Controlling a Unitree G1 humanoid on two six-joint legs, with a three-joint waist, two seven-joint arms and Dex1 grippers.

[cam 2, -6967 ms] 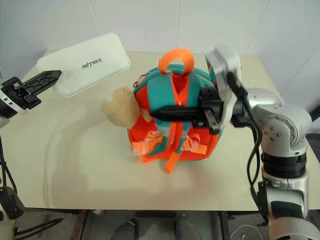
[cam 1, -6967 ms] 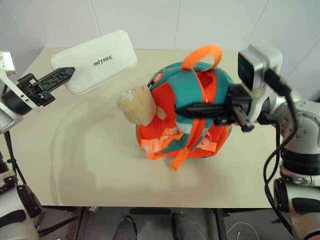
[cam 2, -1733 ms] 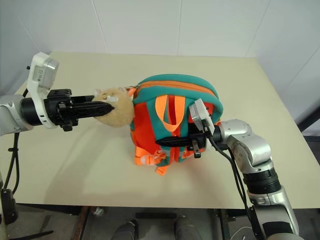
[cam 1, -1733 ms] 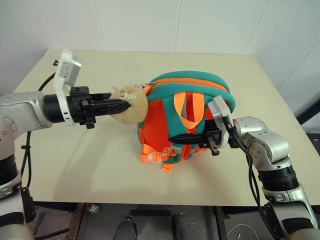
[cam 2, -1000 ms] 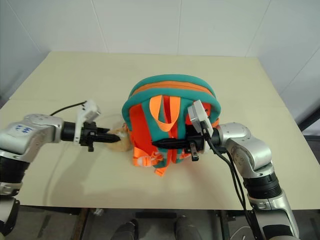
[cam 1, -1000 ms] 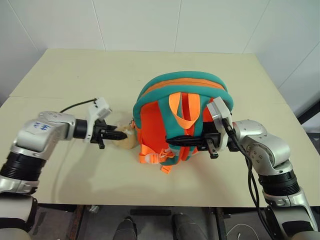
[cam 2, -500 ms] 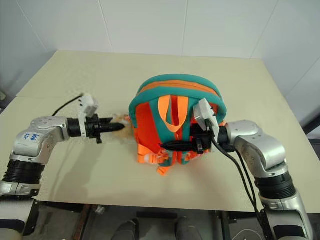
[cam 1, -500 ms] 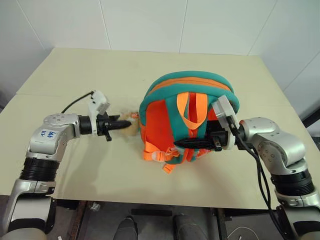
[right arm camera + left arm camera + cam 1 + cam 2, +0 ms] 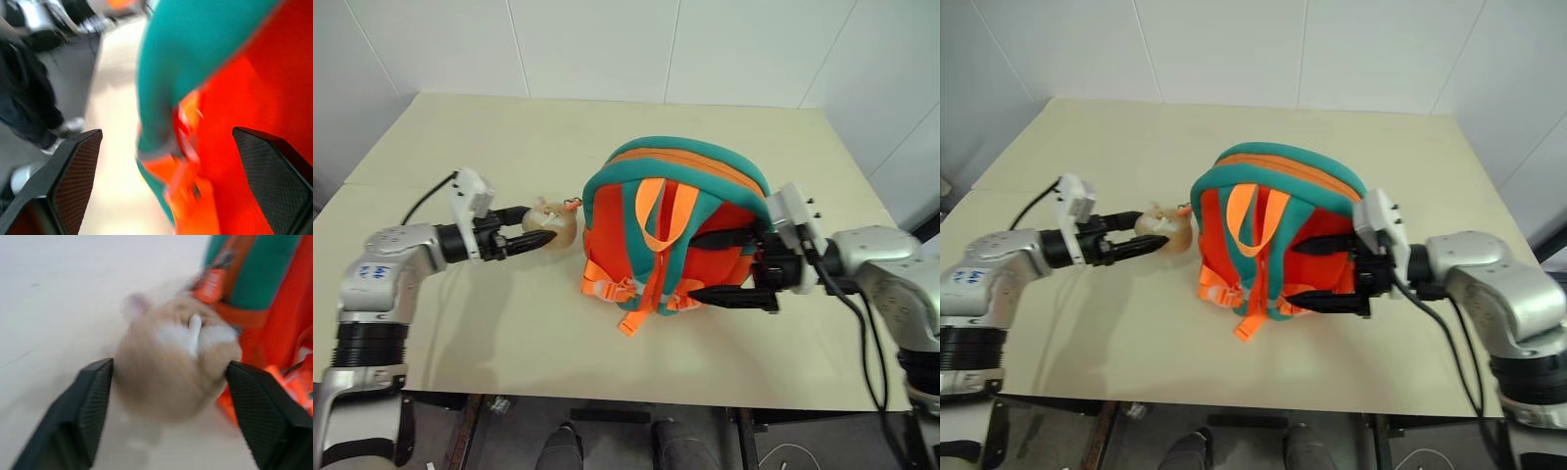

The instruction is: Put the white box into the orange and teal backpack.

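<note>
Both arms wear smooth silver-grey shells, ringed at the joints by ribbed black collars. The left forearm carries small blue lettering. Each wrist bears a white boxy camera block, with a black cable looping back along the arm. Left claw (image 9: 530,231) and right claw (image 9: 729,266) each have two slim black fingers with crosshatched pads.

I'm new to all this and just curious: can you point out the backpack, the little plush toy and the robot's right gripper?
orange and teal backpack (image 9: 724,220): left eye view, orange side panel.
plush toy (image 9: 551,222): left eye view, its body.
right gripper (image 9: 1310,274): right eye view, between its fingertips.
</note>
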